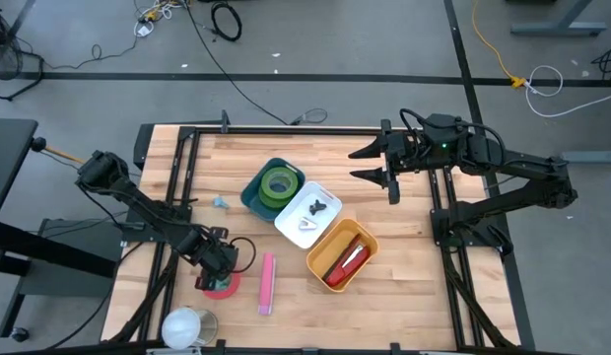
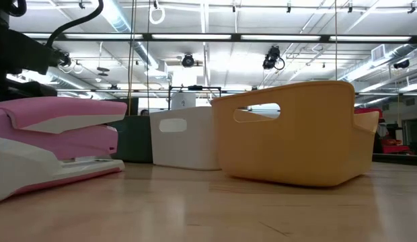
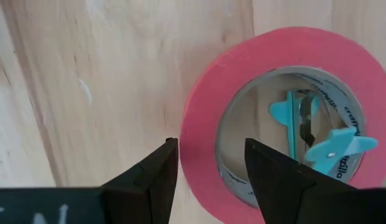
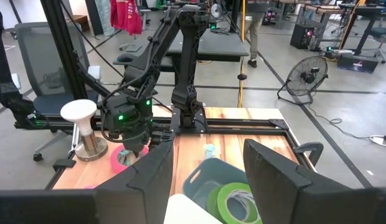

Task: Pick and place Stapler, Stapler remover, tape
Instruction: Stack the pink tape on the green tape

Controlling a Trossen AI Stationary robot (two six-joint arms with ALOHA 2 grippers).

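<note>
Straddling the wall of the pink tape roll [image 3: 274, 118] near the tabletop's front-left corner, left gripper [image 3: 208, 171] fingers apart; risking slippage, or snagging the blue staple remover [image 3: 317, 134] inside.

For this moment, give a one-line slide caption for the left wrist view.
Left gripper open over the pink tape's rim, a blue staple remover lying inside the roll.
</note>
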